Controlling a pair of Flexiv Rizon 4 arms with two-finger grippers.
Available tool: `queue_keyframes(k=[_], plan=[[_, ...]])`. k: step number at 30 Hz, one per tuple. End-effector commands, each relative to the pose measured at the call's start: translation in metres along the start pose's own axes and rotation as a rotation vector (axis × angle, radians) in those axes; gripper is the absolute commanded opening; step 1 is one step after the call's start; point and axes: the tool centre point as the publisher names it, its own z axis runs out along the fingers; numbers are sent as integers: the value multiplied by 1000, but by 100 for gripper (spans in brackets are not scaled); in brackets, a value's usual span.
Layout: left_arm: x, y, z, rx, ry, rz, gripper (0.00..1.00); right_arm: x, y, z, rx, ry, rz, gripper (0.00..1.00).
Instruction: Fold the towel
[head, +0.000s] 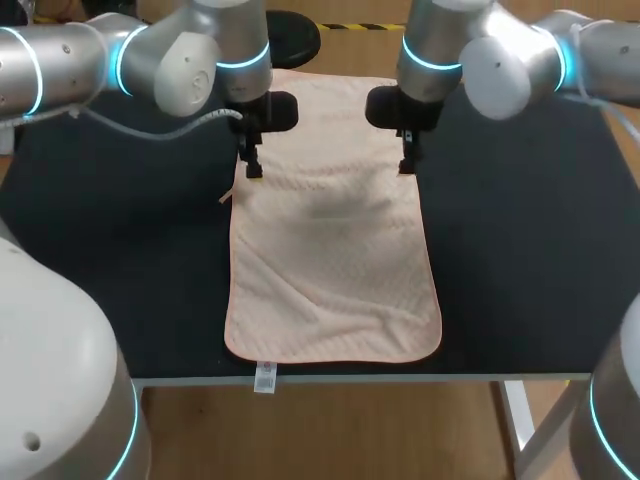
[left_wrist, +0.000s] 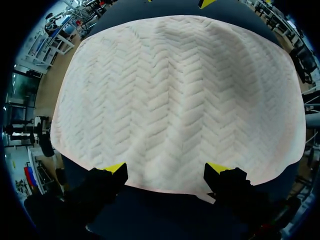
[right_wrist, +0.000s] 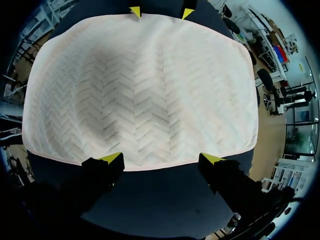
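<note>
The left gripper (head: 252, 170) sits at the 10 o'clock edge of a pale pink towel (head: 330, 260), which lies flat down the black table (head: 520, 270) from 12 to 6 o'clock. The right gripper (head: 407, 165) sits at its 2 o'clock edge. Both are spread wide and hold nothing; no fold appears made, so grasping and folding seem left to do.

The pale pink towel (head: 330, 270), with a herringbone weave, lies spread open (no fold in it) on the dark table (head: 520, 260), its length running from 12 to 6 o'clock, with soft wrinkles toward 6 and a white label (head: 264, 377) near 7
</note>
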Motion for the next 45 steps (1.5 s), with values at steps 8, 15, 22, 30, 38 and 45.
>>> queue_keyframes(k=[8,15,22,30,38,45], plan=[[2,2,15,-2,13,19,100,-4,2,32,21,22,-13,100],[1,5,25,-7,26,35,100,-3,-1,37,21,29,0,100],[0,4,35,-14,33,51,100,3,-2,43,6,41,6,100],[-1,-1,41,-17,35,63,100,8,-5,52,9,67,1,100],[0,-2,49,-22,45,65,100,10,-6,57,15,81,-5,100],[3,0,54,-24,61,64,100,10,-6,59,23,89,-14,45]])
